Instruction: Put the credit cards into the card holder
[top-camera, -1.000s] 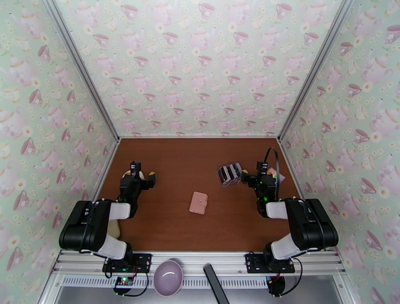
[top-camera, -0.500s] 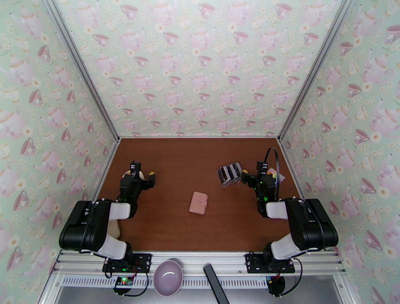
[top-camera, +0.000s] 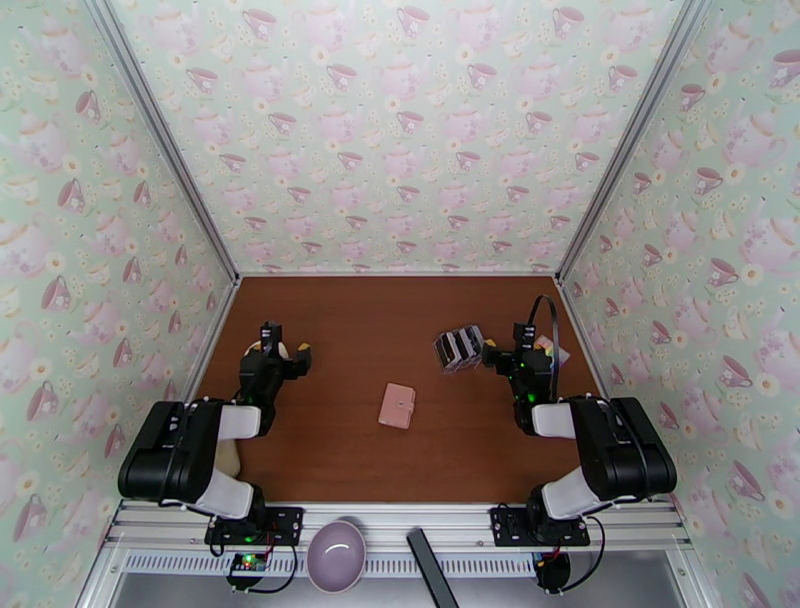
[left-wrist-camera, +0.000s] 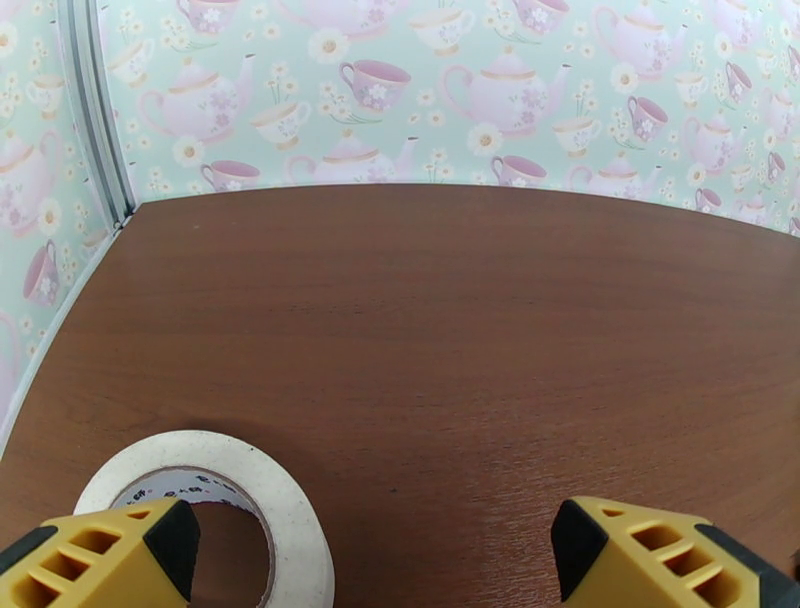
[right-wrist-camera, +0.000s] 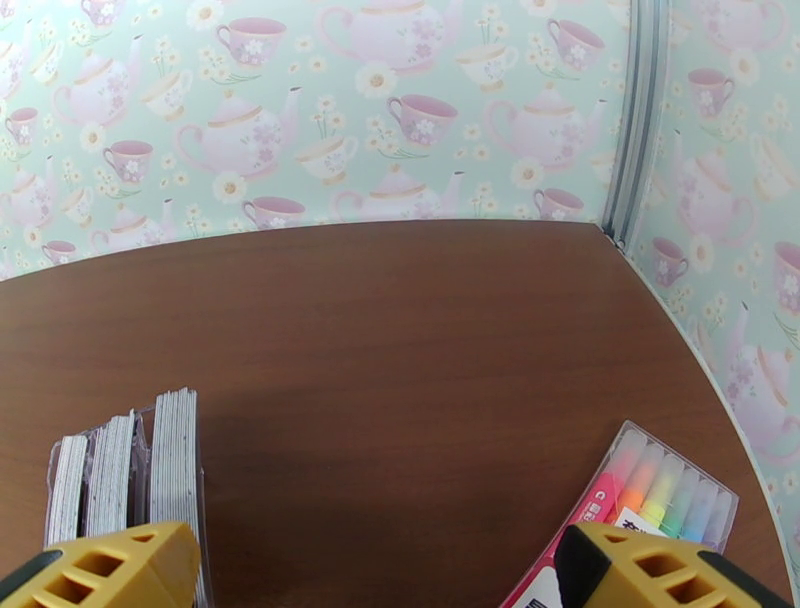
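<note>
- The credit cards (top-camera: 458, 349) stand bunched upright, just left of the right gripper (top-camera: 518, 346).
- Likely light, stiff and slick; pinch one card across its faces near the top edge.
- The card holder (top-camera: 397, 405) lies closed at the centre of the table (top-camera: 330, 320).
- Left gripper (top-camera: 285, 345) and right gripper: jaws fully spread, holding nothing.

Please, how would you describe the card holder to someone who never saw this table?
On the brown table, look near the middle. The card holder lies flat there, touching nothing. It is a small pink rectangle, while the cards farther back and right form a black-and-white striped block.
</note>
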